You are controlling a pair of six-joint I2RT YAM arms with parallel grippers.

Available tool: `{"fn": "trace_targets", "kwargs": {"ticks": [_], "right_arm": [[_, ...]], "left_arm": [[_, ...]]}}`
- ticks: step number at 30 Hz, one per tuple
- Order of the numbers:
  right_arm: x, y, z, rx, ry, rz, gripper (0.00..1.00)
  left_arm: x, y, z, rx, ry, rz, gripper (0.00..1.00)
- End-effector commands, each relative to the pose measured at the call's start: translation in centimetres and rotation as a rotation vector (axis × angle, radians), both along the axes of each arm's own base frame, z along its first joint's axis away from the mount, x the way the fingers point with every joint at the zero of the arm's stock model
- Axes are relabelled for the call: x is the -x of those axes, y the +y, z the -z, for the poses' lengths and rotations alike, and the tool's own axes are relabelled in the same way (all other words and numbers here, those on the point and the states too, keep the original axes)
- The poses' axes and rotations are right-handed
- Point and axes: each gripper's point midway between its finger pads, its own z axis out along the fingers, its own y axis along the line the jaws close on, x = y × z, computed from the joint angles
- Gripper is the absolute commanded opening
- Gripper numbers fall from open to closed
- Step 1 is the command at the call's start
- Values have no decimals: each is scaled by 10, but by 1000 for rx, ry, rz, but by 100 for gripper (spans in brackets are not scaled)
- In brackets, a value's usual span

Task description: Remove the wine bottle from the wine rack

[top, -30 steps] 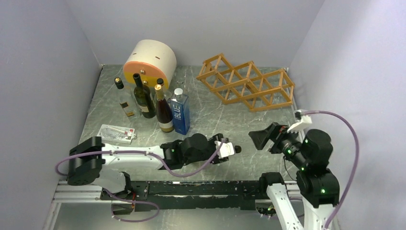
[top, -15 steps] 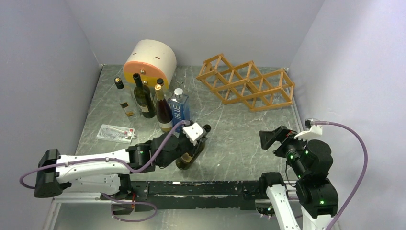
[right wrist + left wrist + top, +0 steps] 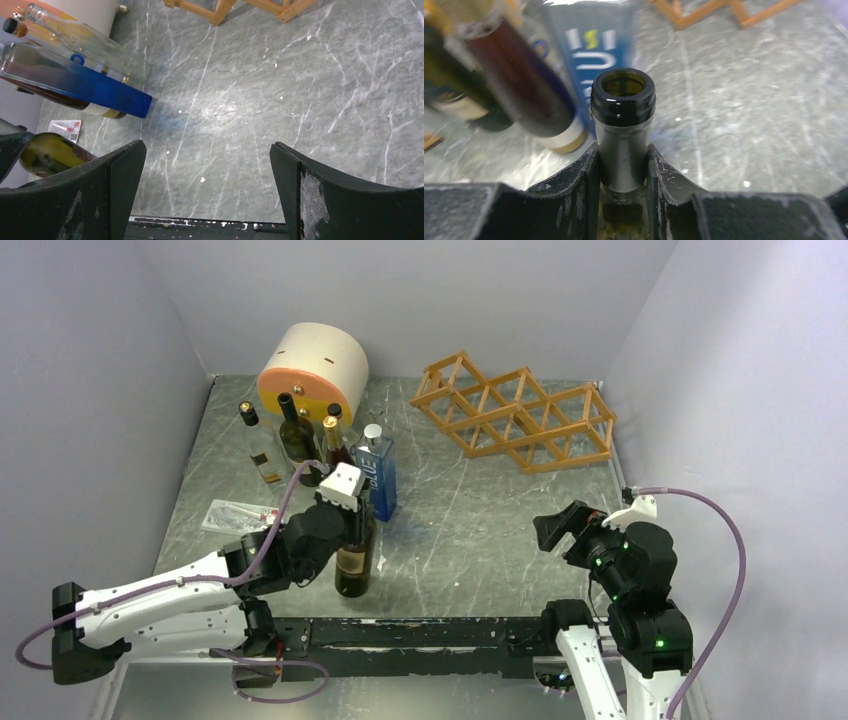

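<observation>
- Dark-green wine bottle (image 3: 352, 565) is upright, well apart from the wine rack (image 3: 515, 420).
- My left gripper (image 3: 623, 155) clamps its neck.
- My right gripper (image 3: 207, 147) hangs spread above the bench (image 3: 280, 90).

My grey marbled table (image 3: 480, 520) carries the rack (image 3: 515, 412) at the far right and a cylinder (image 3: 312, 368) at the far left. Bottles (image 3: 298, 440) and a blue bottle (image 3: 380, 480) cluster before the cylinder, with a flat packet (image 3: 243, 517) to the left. The wine bottle (image 3: 353, 565) is upright near my edge; I cannot tell whether its base touches.
</observation>
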Motion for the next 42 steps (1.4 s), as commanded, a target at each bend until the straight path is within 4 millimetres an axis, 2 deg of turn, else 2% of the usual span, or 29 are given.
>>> {"fn": "trace_targets", "kwargs": {"ticks": [1,6,11,15,17,20,24,27,33,42], "right_arm": [[-4,2,-4,0,-25,-12,100],[-4,3,1,-5,-23,-14,100],[-3,2,0,-3,-31,-10,100],[-3,2,1,-4,-27,-10,100],[-2,2,1,-5,-31,-11,100],[-1,2,0,-8,-34,-12,100],[-1,3,-2,-4,-30,-16,100],[-1,2,-2,-3,-33,-15,100],[0,3,-2,-3,-36,-19,100],[0,3,-1,-7,-43,-20,100]], "left_arm": [[-20,50,-8,43,47,-250,7],[-34,101,-16,79,-43,-429,7],[-43,137,-50,156,-253,-537,7],[-46,157,-84,220,-451,-589,7],[-49,164,-95,218,-528,-617,7],[-59,164,-104,195,-583,-640,7],[-80,159,-100,132,-589,-662,7],[-86,169,-96,175,-618,-691,7],[-105,174,-70,291,-562,-675,7],[-120,156,-39,217,-498,-581,7]]}}
